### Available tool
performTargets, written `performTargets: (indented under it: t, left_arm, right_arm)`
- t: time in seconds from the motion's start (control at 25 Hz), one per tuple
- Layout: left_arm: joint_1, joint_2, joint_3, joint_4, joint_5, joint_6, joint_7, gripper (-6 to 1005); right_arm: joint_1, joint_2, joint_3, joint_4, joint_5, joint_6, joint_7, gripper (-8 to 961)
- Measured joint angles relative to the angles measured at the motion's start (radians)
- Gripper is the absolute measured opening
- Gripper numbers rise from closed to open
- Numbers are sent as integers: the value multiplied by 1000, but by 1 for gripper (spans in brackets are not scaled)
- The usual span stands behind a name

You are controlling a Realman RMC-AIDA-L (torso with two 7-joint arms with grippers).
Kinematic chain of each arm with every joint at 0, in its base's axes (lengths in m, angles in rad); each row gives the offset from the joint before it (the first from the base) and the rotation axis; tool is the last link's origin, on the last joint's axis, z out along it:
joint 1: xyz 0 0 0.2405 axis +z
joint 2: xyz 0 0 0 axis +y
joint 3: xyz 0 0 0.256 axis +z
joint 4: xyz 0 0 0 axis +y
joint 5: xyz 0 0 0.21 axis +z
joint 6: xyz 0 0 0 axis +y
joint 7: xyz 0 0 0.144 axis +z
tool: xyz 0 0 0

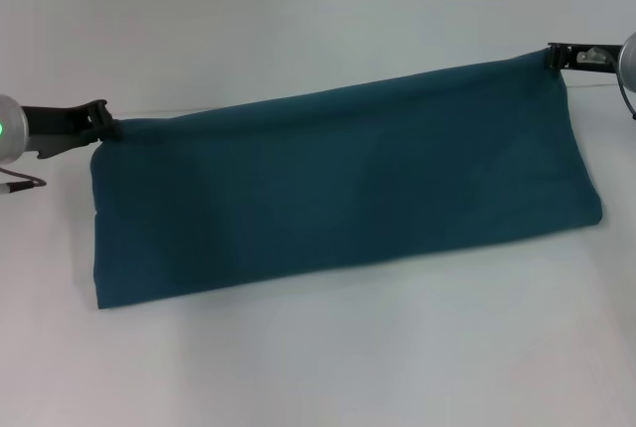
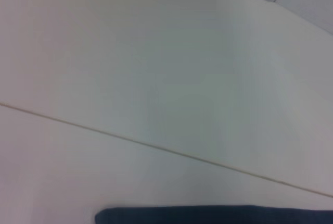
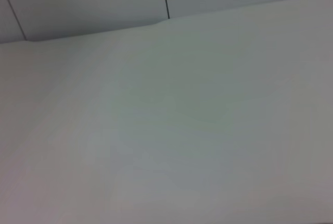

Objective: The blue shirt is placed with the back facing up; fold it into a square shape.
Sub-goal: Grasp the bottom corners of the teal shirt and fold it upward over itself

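Left gripper (image 1: 102,121) stands at the left edge of the head view, its jaws clenched on the upper left corner of the blue shirt (image 1: 338,189). The shirt is folded into a long band lying across the middle of the white worktop (image 1: 318,367). Its long axis runs left to right, slanting so that the left end sits nearer the robot and the right end farther away. The far long edge is drawn taut between the two grippers; the near long edge rests on the worktop, and the short right end flares outward toward the near side. Right gripper (image 1: 556,58) is at the upper right, jaws clenched on the shirt's far right corner. The left wrist view catches a dark strip of the shirt; the right wrist view shows only worktop.
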State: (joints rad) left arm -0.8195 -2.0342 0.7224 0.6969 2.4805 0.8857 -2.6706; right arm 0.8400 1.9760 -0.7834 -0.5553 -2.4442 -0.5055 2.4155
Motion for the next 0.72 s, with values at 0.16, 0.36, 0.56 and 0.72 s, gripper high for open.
performTargets:
  t: [0.16,0.36,0.56,0.72]
  left_arm:
    - [-7,0,-1,-9,0,-9,0,6]
    - [-12,0,-4,-11,1,-13,-1,6]
    - [-9,-3,0,-10,6,-25,-19,7]
    - [-8,-4,0,-9,6,-30,-19,7]
  right_arm:
    - [1,0,-1,0,-6,4,0,46]
    - [11,2,-1,2,-34,7,0,48]
    - [19,2,-2,2,-36,11,0,51]
    - [21,3,-2,3,-36,12,1,52]
